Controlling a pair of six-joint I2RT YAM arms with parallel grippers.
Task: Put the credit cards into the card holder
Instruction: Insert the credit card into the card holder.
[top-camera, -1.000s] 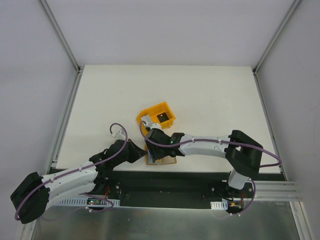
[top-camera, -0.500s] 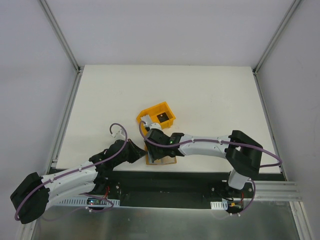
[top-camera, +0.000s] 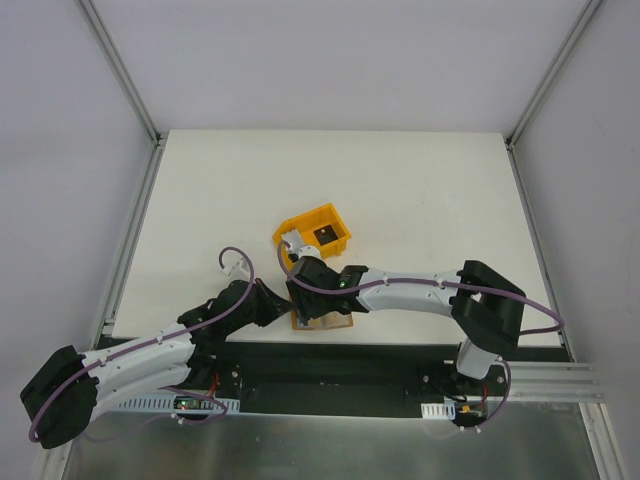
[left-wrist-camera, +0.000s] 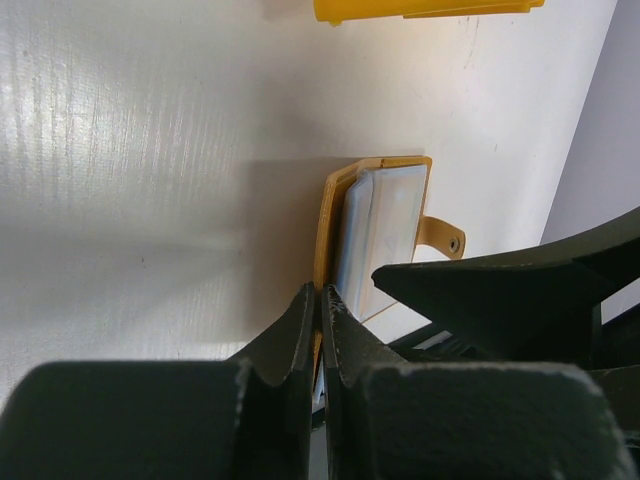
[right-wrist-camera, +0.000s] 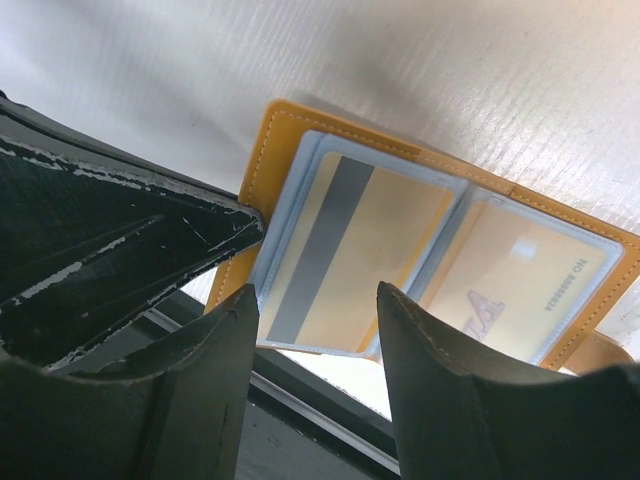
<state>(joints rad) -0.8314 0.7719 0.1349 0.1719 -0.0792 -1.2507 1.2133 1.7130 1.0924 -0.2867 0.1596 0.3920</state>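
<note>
Card holder: lies open on the bench (top-camera: 420, 190) on the near side of the yellow bin (top-camera: 340, 225), mostly under the right arm in the top view, where only its near part (top-camera: 325, 325) shows.
Right wrist view only: the card holder (right-wrist-camera: 265, 150) spread flat, with a tan card with a grey stripe (right-wrist-camera: 350, 250) in the left clear pocket and a second tan card (right-wrist-camera: 520, 280) in the right pocket.
Left wrist view only: the card holder (left-wrist-camera: 385, 225) seen edge-on, pale pockets up, with its snap tab (left-wrist-camera: 440, 235) sticking out on the far side from the pincer.
Top view only: a dark card (top-camera: 323, 235) lying inside the bin.
Left pincer (left-wrist-camera: 320, 300): closed tight on the card holder's orange cover edge.
Right pincer (right-wrist-camera: 318, 290): fingers standing apart above the striped card, gripping nothing.
Cut off: the bin in the left wrist view (left-wrist-camera: 420, 10) shows only its lower rim.
Writing: the right-hand card carries a small logo and a line beginning "NO" with digits too small to read surely.
</note>
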